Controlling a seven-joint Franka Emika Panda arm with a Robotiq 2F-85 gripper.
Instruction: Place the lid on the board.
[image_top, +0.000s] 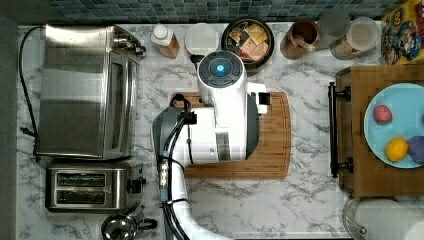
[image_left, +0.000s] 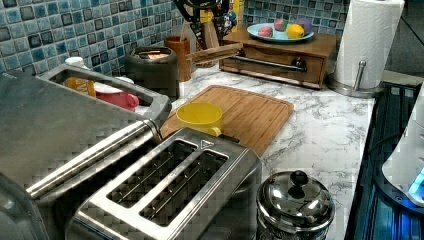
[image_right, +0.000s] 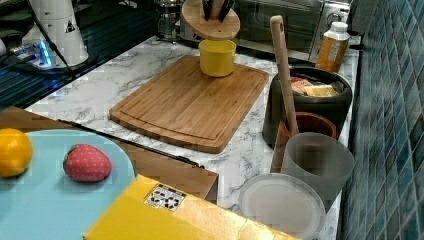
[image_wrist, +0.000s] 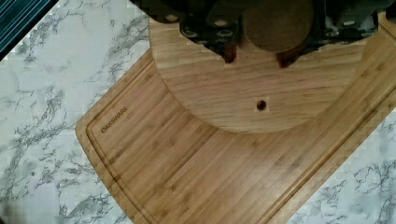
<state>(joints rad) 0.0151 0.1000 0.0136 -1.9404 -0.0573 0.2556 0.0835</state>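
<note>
Right view shows my claw (image_right: 216, 10) clamped on the round wooden lid (image_right: 210, 22), held above the yellow cup (image_right: 216, 57) at the board's (image_right: 185, 105) far edge.

lid (image_wrist: 233, 93): round wooden disc, held tilted above board | board (image_wrist: 196, 177): light-brown, grooved, flat on marble counter (image_wrist: 42, 93)

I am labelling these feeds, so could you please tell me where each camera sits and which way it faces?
Top view: overhead, looking straight down; white arm covers the board.
Left view: low by the toaster, facing the board and paper towel roll.
Right view: beside the blue plate, facing the yellow cup.
Wrist view: looks down past the held round lid.
All share the board.
</note>
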